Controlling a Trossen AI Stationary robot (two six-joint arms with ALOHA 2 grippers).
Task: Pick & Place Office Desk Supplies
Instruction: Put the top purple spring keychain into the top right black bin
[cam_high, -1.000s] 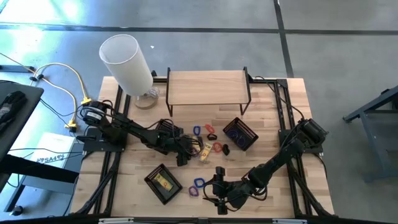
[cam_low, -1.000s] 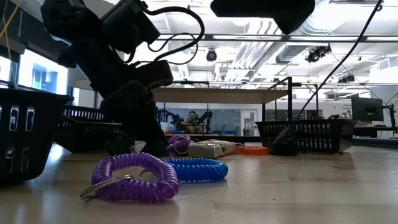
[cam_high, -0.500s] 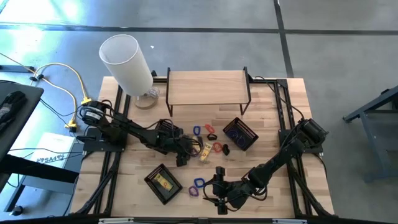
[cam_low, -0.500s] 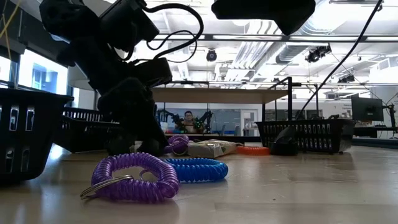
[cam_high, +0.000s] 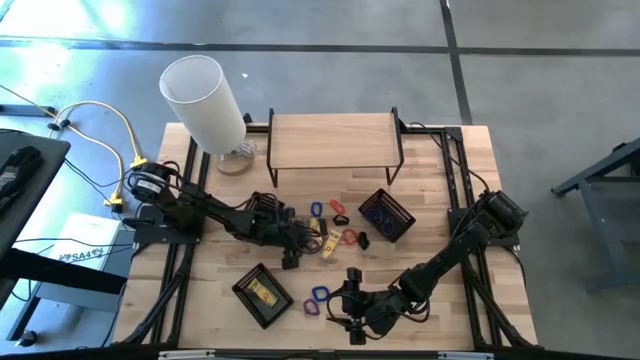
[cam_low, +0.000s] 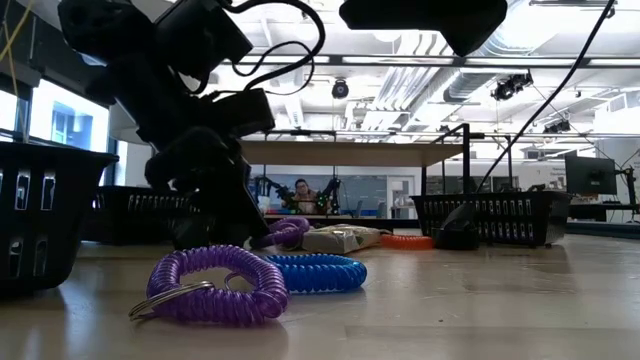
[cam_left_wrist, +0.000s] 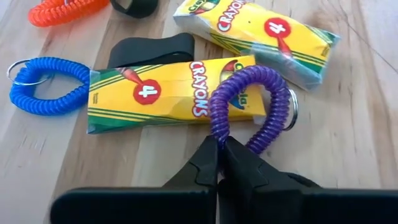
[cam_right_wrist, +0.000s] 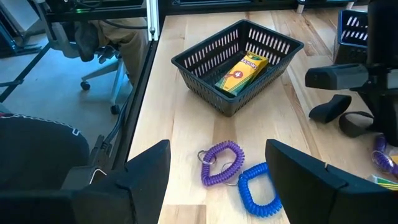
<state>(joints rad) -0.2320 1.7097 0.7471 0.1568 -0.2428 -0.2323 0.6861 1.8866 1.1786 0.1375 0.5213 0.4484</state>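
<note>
Your left gripper (cam_left_wrist: 219, 155) is pinched shut on the purple band (cam_left_wrist: 249, 102) draped over a crayon pack (cam_left_wrist: 155, 93), ready to lift; right gripper (cam_right_wrist: 217, 180) waits, jaws wide, empty.

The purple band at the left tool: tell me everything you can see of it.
The purple band is a plastic-looking spiral cord coiled into a loop, with a metal key ring at one side. It lies on the wooden table, partly over a yellow crayon box and beside a second one. The left tool is shut on its near edge.
</note>
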